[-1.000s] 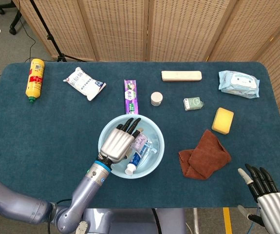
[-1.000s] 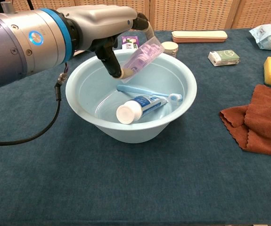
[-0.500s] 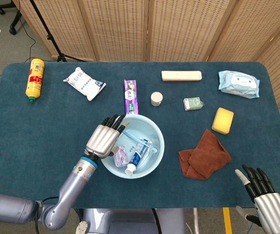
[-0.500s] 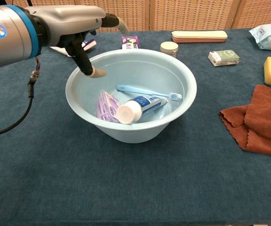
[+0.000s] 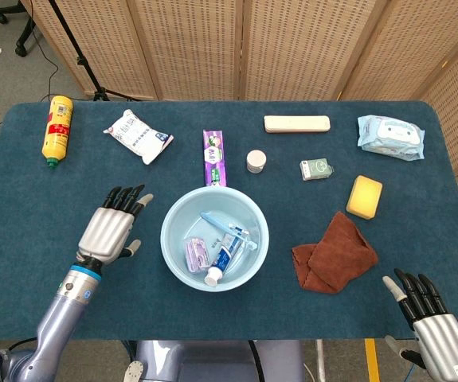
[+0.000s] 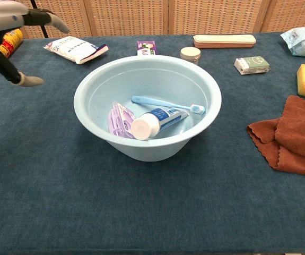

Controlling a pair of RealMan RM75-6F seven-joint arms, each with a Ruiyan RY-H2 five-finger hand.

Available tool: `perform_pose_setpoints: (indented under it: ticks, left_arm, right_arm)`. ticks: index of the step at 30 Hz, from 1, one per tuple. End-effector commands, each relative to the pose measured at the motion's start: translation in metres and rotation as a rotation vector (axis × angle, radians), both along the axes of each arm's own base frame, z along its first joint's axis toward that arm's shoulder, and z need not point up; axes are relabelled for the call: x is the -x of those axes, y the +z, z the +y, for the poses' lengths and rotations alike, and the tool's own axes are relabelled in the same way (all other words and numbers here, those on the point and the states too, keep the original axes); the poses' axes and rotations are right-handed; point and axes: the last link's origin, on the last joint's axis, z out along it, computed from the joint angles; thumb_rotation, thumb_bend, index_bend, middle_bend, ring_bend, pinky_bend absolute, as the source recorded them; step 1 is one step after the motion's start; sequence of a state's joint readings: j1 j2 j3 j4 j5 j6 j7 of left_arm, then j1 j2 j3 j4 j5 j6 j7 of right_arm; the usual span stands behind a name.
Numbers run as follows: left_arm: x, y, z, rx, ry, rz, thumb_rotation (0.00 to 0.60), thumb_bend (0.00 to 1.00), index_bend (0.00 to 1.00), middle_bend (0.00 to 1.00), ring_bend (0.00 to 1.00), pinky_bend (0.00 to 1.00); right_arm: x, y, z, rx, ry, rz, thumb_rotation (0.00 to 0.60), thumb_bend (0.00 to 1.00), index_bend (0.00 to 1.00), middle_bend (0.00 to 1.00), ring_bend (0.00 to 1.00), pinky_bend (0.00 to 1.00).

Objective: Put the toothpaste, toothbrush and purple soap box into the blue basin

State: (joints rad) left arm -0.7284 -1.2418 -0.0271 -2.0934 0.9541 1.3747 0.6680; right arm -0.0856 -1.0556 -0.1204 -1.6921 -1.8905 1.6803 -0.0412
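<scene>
The blue basin stands at the middle front of the table. Inside it lie the purple soap box, the toothpaste and the blue toothbrush. My left hand hovers left of the basin, empty, fingers spread. My right hand is at the front right table edge, fingers apart, holding nothing.
A brown cloth, yellow sponge, wipes pack, small green box, beige case, little jar, purple tube box, white packet and yellow bottle lie around the basin.
My left hand let go of the purple soap box, which dropped into the basin, then drew back to the left. The right hand barely moved.
</scene>
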Motion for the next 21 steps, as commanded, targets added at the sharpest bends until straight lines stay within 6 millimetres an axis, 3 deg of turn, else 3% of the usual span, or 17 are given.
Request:
perform_pose_setpoints:
  ticks: [1, 17, 21]
  left_arm:
    - [0.02, 0.014, -0.016, -0.053, -0.003, 0.002, 0.6, 0.27, 0.0, 0.0, 0.0, 0.02]
    - [0.076, 0.012, -0.099, -0.205, 0.013, -0.033, 0.6, 0.3, 0.0, 0.0, 0.0, 0.02]
    - [0.082, 0.012, -0.108, -0.216, 0.013, -0.048, 0.6, 0.3, 0.0, 0.0, 0.0, 0.02]
  right_arm:
    - [0.0, 0.0, 0.0, 0.001, -0.002, 0.003, 0.6, 0.13, 0.0, 0.0, 0.0, 0.0]
    - [0.003, 0.0, -0.004, 0.02, -0.019, 0.022, 0.6, 0.13, 0.0, 0.0, 0.0, 0.0]
    - [0.003, 0.0, -0.003, 0.022, -0.018, 0.025, 0.6, 0.13, 0.0, 0.0, 0.0, 0.0]
